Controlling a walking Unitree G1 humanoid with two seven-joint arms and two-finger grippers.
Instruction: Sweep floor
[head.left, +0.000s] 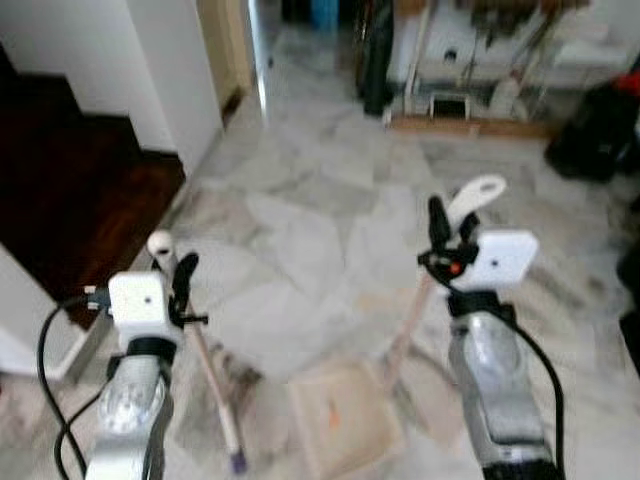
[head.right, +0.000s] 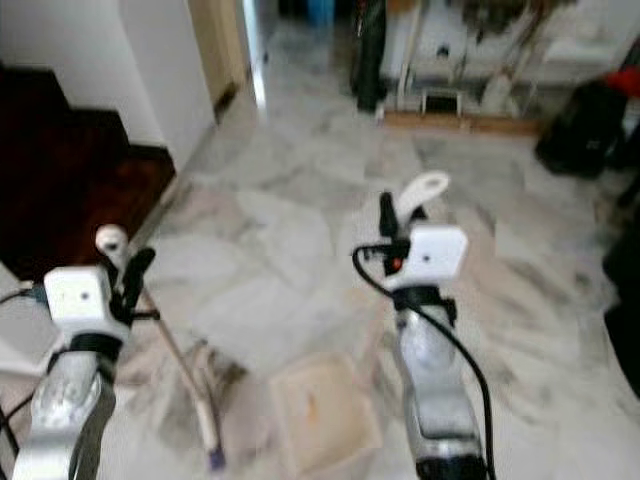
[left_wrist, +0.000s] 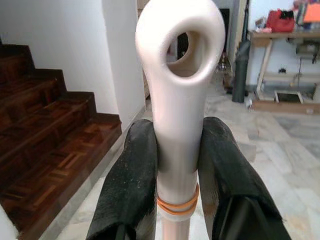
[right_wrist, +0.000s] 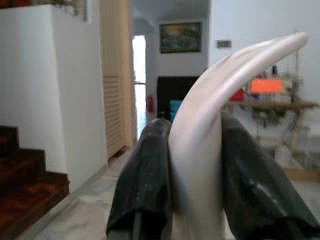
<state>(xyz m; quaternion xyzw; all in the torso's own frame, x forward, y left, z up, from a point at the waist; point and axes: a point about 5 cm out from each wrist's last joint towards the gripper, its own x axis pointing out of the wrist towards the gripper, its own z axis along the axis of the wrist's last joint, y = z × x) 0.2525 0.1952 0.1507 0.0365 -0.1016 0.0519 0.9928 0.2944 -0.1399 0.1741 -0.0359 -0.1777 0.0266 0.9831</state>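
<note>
Left gripper (left_wrist: 177, 172) clamped on the broom handle (left_wrist: 179, 100) just under its looped end; the stick slants down to the marble floor (head.left: 300, 230), bristles blurred. Right gripper (right_wrist: 195, 165) closed around the curved dustpan handle (right_wrist: 210, 110); the dustpan (head.left: 345, 415) sits flat between both arms, something orange inside. Dark wooden stairs (head.left: 70, 190) and white wall left, cluttered workbench (head.left: 480, 70) ahead, black bag (head.left: 600, 130) at right

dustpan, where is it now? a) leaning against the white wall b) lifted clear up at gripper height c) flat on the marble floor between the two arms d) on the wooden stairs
c: the dustpan lies on the marble floor, its handle clamped in the right gripper.
</note>
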